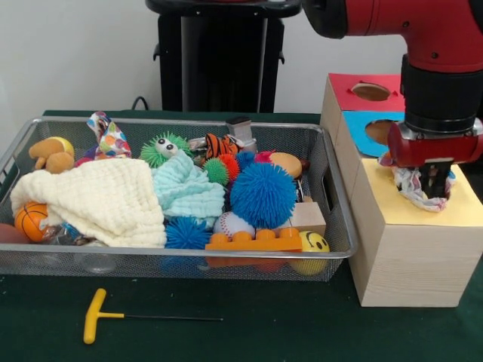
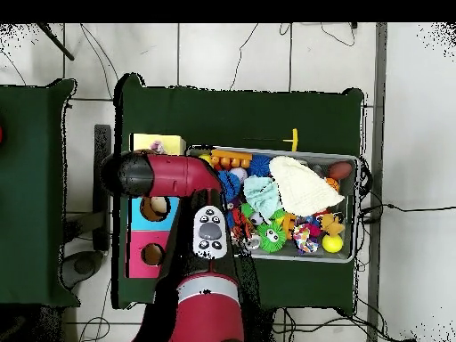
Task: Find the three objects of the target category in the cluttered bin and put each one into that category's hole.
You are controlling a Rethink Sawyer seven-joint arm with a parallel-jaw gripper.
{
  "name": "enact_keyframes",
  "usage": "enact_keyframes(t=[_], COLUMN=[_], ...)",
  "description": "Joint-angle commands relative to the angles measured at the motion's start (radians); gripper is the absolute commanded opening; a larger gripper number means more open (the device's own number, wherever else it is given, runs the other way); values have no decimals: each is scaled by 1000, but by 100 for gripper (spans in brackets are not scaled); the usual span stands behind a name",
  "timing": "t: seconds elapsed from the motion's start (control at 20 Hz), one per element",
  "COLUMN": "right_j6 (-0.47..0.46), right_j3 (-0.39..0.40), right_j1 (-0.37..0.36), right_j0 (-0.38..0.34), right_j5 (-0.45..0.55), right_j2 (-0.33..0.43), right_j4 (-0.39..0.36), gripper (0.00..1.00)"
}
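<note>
My gripper hangs over the yellow top of the pale wooden box at the right. It is shut on the crumpled white cloth with a colourful print, which dangles against the yellow top. The hole is hidden behind the cloth and gripper. The wire mesh bin sits to the left of the box. The white polka-dot cloth lies at the bin's far left. A cream cloth and a pale teal cloth lie in its middle. In the overhead view the arm covers the box; the bin shows to its right.
The blue-topped hole and the red-topped hole lie behind the yellow top. The bin holds a big blue spiky ball, an orange brick, a smiley ball and a basketball. A yellow T-handle tool lies before the bin.
</note>
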Motion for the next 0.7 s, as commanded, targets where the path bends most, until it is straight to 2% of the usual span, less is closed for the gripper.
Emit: enact_keyframes(t=[0.05, 0.7], right_j6=[111, 94], right_j3=[42, 18], right_j1=[-63, -87], right_j0=[14, -5], right_j5=[187, 232], right_j2=[16, 33], right_j4=[-21, -23], gripper=[0, 0])
